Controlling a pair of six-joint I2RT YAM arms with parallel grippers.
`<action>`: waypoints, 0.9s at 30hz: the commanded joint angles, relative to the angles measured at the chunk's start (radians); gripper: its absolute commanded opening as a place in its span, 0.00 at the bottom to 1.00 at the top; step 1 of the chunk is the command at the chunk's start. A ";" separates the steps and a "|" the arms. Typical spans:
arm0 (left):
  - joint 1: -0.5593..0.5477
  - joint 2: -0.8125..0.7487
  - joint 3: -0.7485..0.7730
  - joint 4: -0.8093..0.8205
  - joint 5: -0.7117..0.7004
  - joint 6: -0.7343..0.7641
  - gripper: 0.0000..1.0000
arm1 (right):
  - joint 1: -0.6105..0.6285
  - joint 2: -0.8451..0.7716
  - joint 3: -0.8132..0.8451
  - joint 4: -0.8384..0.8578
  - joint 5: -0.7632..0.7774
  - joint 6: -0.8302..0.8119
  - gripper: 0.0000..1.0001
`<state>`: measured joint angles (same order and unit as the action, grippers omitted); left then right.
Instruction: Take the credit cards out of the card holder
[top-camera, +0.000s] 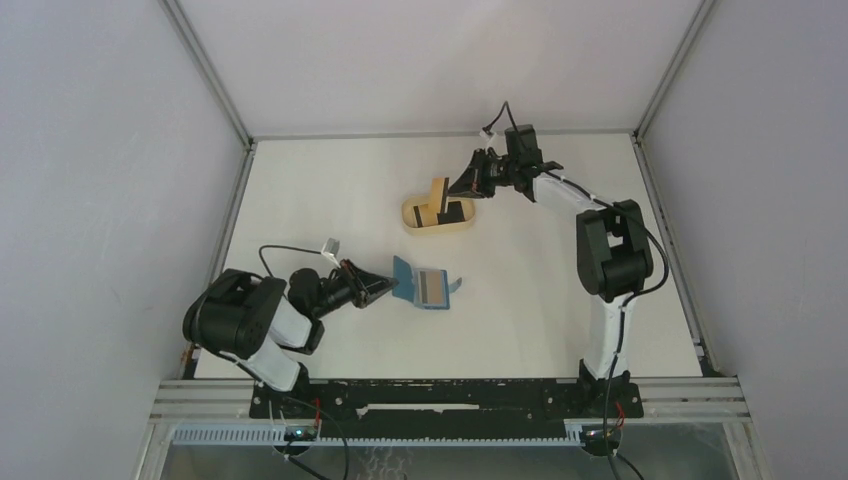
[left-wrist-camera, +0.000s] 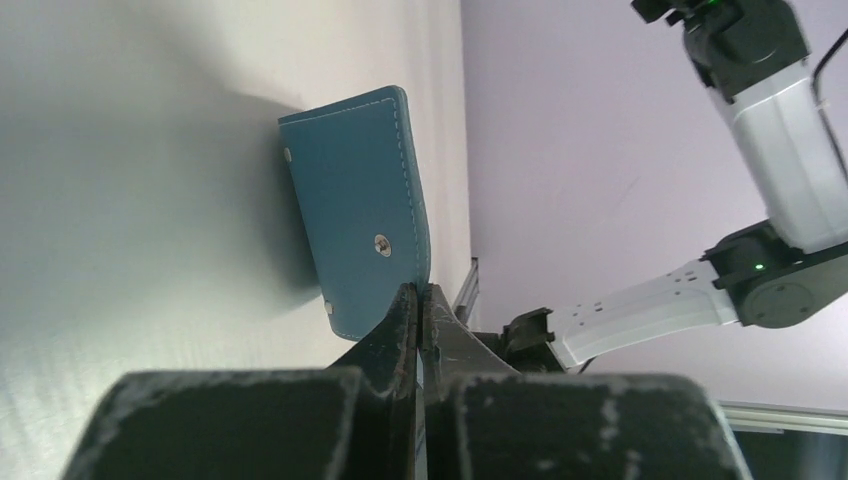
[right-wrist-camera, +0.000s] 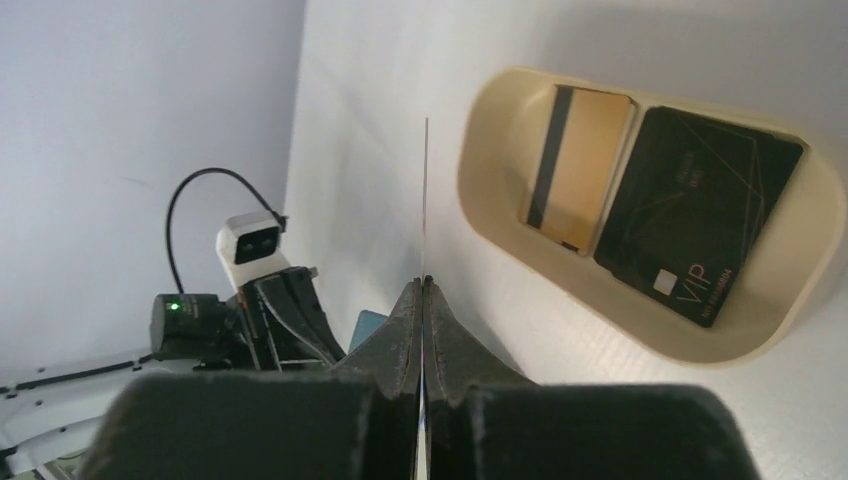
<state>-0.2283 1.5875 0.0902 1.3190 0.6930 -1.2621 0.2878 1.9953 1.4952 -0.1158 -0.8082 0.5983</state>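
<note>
Top external view counts two arms, one teal card holder lying open on the desk, and one tan tray. The right wrist view shows best what the tray holds: a gold credit card and a black VIP credit card. It also shows a third credit card, seen edge-on and pinched in the closed right fingers just beside the tray. The left wrist view shows the left fingers clamped on the holder's raised flap. The left arm crouches low, while the right arm reaches far across.

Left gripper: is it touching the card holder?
Touching. The left wrist view shows the left gripper shut on the lower corner of the card holder, whose edge runs in between the two fingers.
</note>
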 joint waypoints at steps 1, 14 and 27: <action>-0.015 0.047 -0.016 0.075 -0.032 0.098 0.00 | 0.024 0.029 0.123 -0.133 0.037 -0.121 0.00; -0.018 -0.007 0.004 -0.109 -0.121 0.233 0.00 | 0.004 0.150 0.328 -0.296 0.057 -0.210 0.00; -0.022 -0.372 0.146 -0.835 -0.255 0.517 0.00 | 0.029 0.197 0.395 -0.342 0.073 -0.220 0.00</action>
<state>-0.2466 1.2083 0.2230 0.5850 0.4633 -0.8085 0.3004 2.1902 1.8442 -0.4488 -0.7406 0.3996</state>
